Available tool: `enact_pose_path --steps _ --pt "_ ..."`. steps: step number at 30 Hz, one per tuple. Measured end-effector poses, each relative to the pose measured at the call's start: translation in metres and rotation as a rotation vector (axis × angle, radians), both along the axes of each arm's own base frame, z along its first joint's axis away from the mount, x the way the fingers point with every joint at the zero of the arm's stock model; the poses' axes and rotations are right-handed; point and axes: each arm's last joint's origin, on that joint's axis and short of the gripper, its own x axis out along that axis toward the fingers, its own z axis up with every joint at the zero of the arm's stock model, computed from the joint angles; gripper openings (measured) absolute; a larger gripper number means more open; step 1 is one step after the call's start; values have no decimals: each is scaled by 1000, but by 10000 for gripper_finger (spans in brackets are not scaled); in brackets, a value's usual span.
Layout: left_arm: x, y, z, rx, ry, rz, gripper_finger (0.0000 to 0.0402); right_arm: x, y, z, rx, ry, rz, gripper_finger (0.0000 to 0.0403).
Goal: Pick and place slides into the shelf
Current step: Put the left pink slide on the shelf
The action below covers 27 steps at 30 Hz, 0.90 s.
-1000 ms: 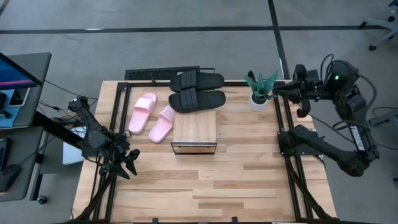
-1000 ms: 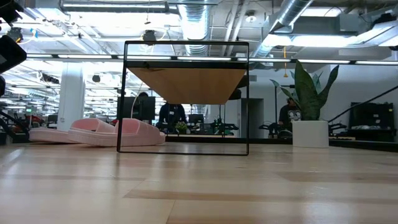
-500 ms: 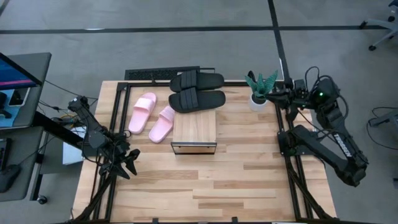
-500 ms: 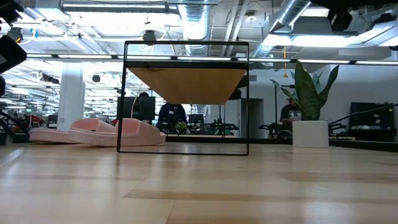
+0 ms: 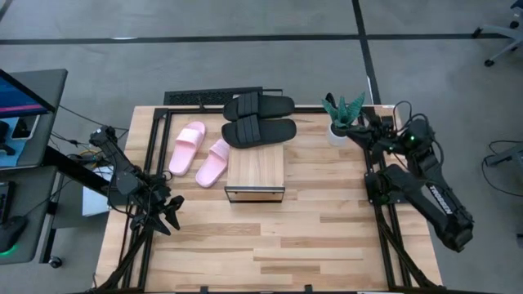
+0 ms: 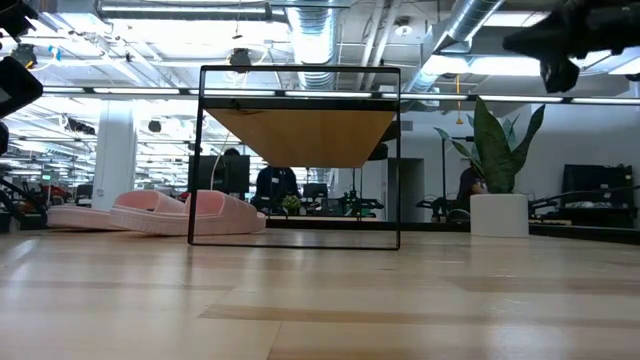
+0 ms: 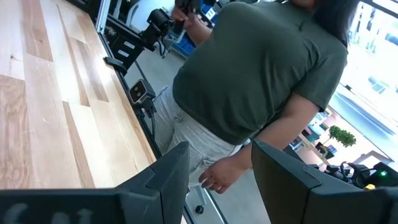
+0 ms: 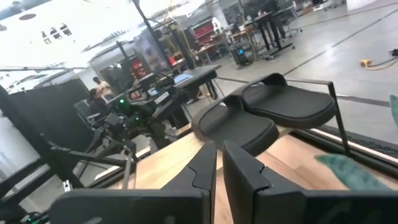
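Two black slides point(image 5: 259, 118) lie side by side across the far part of the shelf's point(image 5: 256, 170) plank top; in the right wrist view the black slides point(image 8: 267, 112) show ahead of my fingers. Two pink slides point(image 5: 200, 153) rest sole-down on the table left of the shelf, and the low view shows these pink slides point(image 6: 160, 212) too. My right gripper point(image 5: 359, 133) hangs at the far right by the plant, pointing level toward the shelf, its fingers point(image 8: 205, 163) shut with nothing between. My left gripper point(image 5: 167, 214) waits open at the table's left edge.
A small plant in a white pot point(image 5: 339, 131) stands at the far right, just below my right gripper. A person point(image 7: 261, 81) stands beyond the table's edge in the left wrist view. The table's near half point(image 5: 270, 245) is bare wood.
My right arm has folded down and drawn back toward the table's right edge, its gripper sinking beside the plant and rolling somewhat. In the low view it has come into the picture at the upper right. The slides and the shelf have not moved.
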Motion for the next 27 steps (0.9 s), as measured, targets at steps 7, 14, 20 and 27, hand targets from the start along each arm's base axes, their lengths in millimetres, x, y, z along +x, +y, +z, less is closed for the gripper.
enact_pose_path --steps 7,14,20,27 --pt "0 0 0 0 0 0 162 -5 7 -21 2 -22 -24 20" --pt "0 0 0 0 0 0 162 -7 10 -38 28 -45 -28 15" --pt "0 0 0 0 0 -2 162 -2 6 -53 73 -17 -12 15" --pt "0 0 0 0 0 -1 162 3 2 -68 142 4 -69 13"
